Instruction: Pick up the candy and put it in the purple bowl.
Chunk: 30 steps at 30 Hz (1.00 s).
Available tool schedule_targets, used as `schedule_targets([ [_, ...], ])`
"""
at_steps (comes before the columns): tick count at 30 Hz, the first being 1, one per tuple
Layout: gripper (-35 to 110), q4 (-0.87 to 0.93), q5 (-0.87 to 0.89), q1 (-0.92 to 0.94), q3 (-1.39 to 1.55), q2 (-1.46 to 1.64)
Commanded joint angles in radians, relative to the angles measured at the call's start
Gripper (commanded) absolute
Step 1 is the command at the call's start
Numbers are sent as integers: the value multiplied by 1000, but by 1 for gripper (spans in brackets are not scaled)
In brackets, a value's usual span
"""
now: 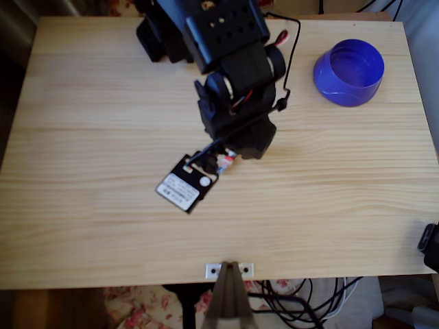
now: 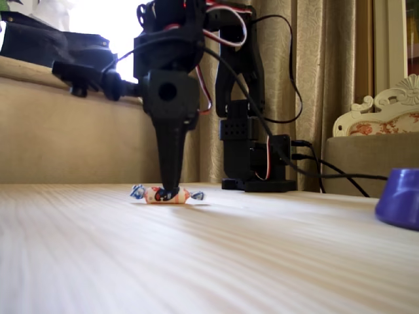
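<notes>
Here the candy lies flat on the table right under my claw, whose fingertips come down onto its middle with a twisted end sticking out on each side. From the side my fingers overlap, so I cannot tell how wide they stand or whether they grip it; from overhead my arm hides most of the sweet. The purple bowl sits well apart from my claw, cut off at the fixed view's right edge.

In the fixed view, the hand stands on the candy, the purple bowl far right.
</notes>
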Motion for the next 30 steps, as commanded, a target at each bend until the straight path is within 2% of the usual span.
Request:
schedule_targets([
  [1,17,-2,35,-9,-34,38],
  [15,17,-18,112,-35,18,21],
  [30,13,-48,91,-46,29,-17],
])
